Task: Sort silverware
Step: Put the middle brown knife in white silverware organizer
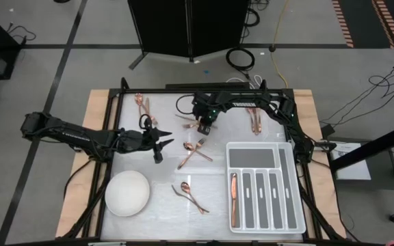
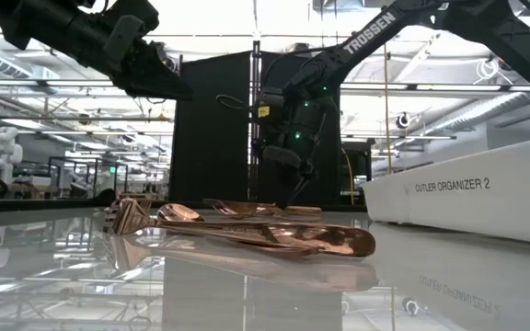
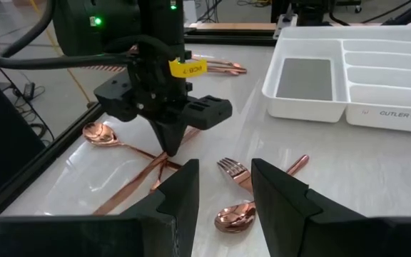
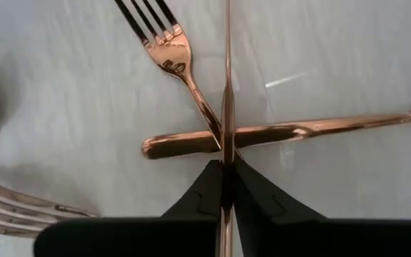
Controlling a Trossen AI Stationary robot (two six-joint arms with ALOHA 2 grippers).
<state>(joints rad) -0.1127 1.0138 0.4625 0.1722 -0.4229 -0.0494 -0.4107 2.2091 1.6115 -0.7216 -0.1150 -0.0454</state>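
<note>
**Silverware count and arm pose**

**Count.** In the high view, the loose silverware lies in five groups on the white table [image 1: 163, 205]:
- upper left of the frame: a small cluster [image 1: 142, 104], number of pieces unclear;
- upper centre: crossed pieces [image 1: 189, 121] under the right arm;
- upper right: a bundle [image 1: 254, 120] above the tray, number unclear;
- centre: two crossed pieces [image 1: 195, 152], which the left wrist view shows as a fork [image 3: 235, 171] and a spoon [image 3: 235, 216];
- lower centre: two pieces [image 1: 190, 197], one with a spoon bowl.

One knife [image 1: 233, 199] lies in the leftmost long slot of the grey divided tray [image 1: 295, 184]. One white round bowl [image 1: 127, 193] stands at lower left.

**Right arm.** It reaches in from the right edge of the frame across the top of the table. The right gripper [image 1: 203, 126] points straight down at the upper-centre group. In the right wrist view its fingers [image 4: 207, 187] are pressed together on a thin upright utensil handle [image 4: 227, 86], directly over a crossed fork [image 4: 164, 43] and a second handle [image 4: 277, 133].

**Left arm.** It extends level from the left edge of the frame. The left gripper [image 1: 157, 142] hangs above the table, just left of the centre pair, fingers [image 3: 280, 196] spread and holding nothing.
</note>
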